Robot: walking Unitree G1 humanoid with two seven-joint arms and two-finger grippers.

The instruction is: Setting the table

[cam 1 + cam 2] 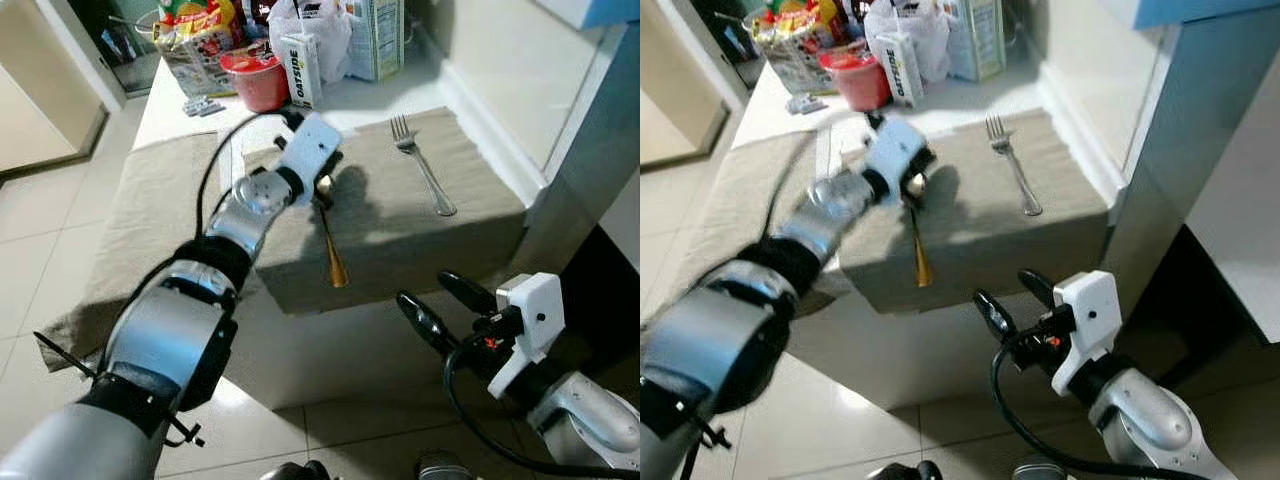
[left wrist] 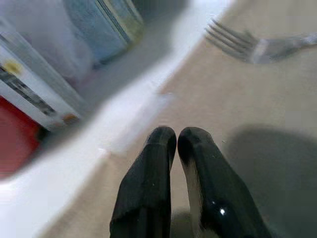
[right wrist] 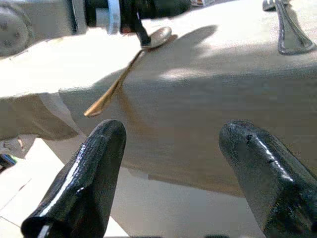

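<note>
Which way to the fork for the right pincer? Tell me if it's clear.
Probably clear. The right pincer hangs open below the table edge, and the fork lies alone on the cloth above it; the left pincer works beside, at the spoon.

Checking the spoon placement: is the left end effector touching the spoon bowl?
Not touching. In the right wrist view the fingertips of the left end effector point past the bowl of the spoon, clear of it.

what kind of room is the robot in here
Likely a home kitchen or dining corner: a fork and a spoon lie on a beige placemat, with an oat drink carton and grocery packets behind.
</note>
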